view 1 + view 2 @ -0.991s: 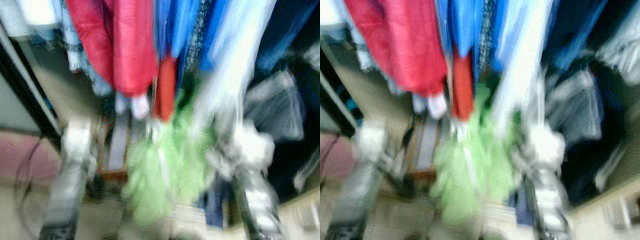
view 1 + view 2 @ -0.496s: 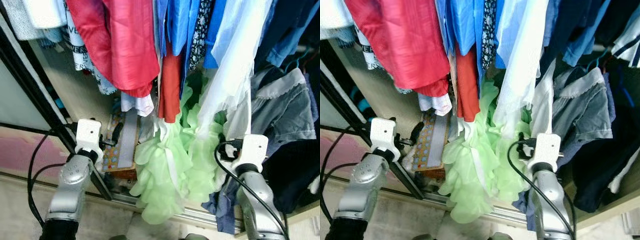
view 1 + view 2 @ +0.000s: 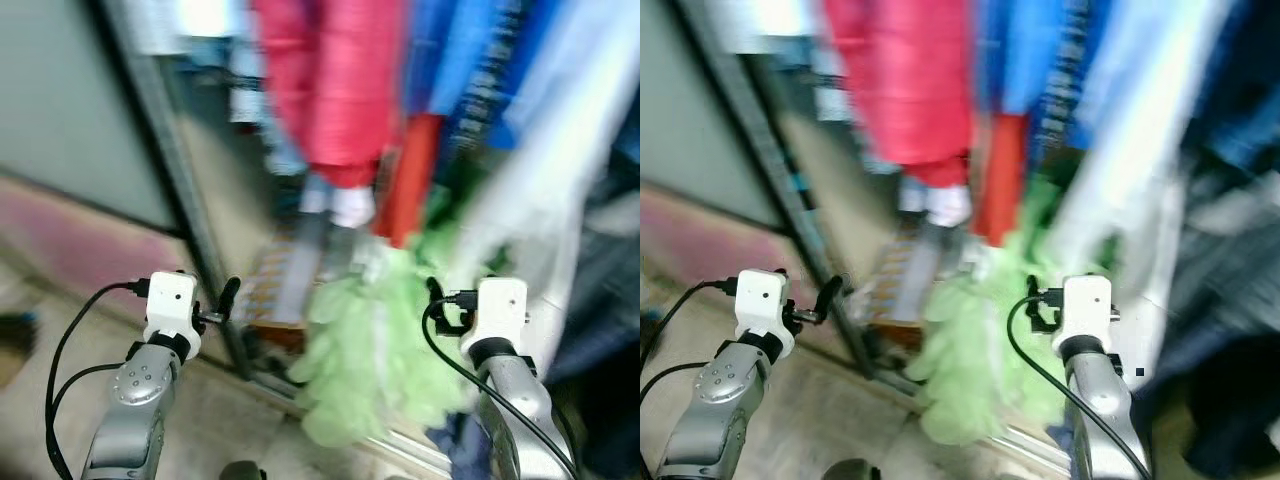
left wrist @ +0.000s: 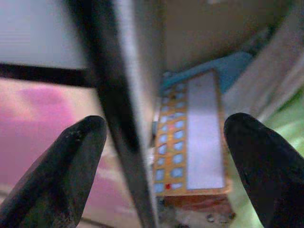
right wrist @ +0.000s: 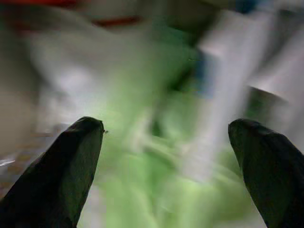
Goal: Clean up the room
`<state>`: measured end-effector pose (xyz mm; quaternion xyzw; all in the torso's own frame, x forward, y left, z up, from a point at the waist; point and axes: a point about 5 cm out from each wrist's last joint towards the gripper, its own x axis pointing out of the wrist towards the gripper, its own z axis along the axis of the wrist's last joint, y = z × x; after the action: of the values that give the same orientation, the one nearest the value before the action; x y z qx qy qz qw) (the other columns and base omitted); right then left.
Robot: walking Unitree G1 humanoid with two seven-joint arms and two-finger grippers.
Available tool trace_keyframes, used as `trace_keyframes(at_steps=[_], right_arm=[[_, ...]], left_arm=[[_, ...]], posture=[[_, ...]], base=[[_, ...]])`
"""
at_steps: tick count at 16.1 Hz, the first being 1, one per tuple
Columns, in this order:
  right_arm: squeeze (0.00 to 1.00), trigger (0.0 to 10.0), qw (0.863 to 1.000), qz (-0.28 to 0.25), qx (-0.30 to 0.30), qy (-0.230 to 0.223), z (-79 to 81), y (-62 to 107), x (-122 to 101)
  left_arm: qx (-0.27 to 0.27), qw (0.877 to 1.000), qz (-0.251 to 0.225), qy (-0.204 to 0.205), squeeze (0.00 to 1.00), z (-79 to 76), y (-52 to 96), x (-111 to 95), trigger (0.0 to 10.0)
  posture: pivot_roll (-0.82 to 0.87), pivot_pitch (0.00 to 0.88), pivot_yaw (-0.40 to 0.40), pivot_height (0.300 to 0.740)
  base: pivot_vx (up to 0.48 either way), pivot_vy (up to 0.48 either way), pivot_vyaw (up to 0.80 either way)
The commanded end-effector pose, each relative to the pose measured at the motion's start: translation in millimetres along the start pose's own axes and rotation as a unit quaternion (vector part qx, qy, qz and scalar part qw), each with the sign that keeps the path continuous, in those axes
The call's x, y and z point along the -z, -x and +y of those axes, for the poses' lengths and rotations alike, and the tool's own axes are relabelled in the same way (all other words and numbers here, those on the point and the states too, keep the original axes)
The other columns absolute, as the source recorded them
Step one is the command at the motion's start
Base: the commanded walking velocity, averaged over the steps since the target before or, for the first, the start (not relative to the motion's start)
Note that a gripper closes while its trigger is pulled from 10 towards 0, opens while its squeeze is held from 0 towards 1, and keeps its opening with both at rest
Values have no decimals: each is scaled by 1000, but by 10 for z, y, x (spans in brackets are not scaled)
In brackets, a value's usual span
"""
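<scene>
Green frills and the wardrobe frame slide right as the view swings left; left tool and right tool spread, empty, nothing tidied yet

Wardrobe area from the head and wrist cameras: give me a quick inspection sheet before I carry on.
Surface: pale floor before the wardrobe; blurred.
Job's things: hanging clothes, a red garment, blue garments, a frilly light green garment reaching down to the track.
Clutter: patterned flat box on the wardrobe floor behind the door frame.
Grippers: left gripper open, its fingers either side of the dark door frame, holding nothing; right gripper open, aimed at the green garment, holding nothing.
Cables: black cables looping from both wrists.
Surroundings: sliding door panel on the left; the head views are motion-blurred.
</scene>
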<state>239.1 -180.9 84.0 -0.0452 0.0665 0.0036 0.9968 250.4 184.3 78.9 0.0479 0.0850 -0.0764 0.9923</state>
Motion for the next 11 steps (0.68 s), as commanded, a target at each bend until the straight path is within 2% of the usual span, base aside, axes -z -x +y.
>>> trace_keyframes(at_steps=[1,4,7,11], right_arm=[[0,10000,999,4,-37,-3,66,-23,-17],[0,10000,998,5,-65,-13,103,-21,-19],[0,10000,997,6,-79,-14,126,-50,-26],[0,10000,995,11,-98,-19,175,-93,-17]], left_arm=[[-7,1000,11,13,0,40,-7,-48,10000],[-19,1000,-6,-7,0,58,58,-36,10000],[-25,999,-10,-26,0,52,22,-80,10000],[-50,999,-2,-20,0,131,13,-84,10000]], posture=[[-24,0,-28,740],[-19,0,-27,740],[-6,0,-27,740],[2,0,-27,740]], base=[[0,0,800],[0,0,800],[0,0,800],[0,0,800]])
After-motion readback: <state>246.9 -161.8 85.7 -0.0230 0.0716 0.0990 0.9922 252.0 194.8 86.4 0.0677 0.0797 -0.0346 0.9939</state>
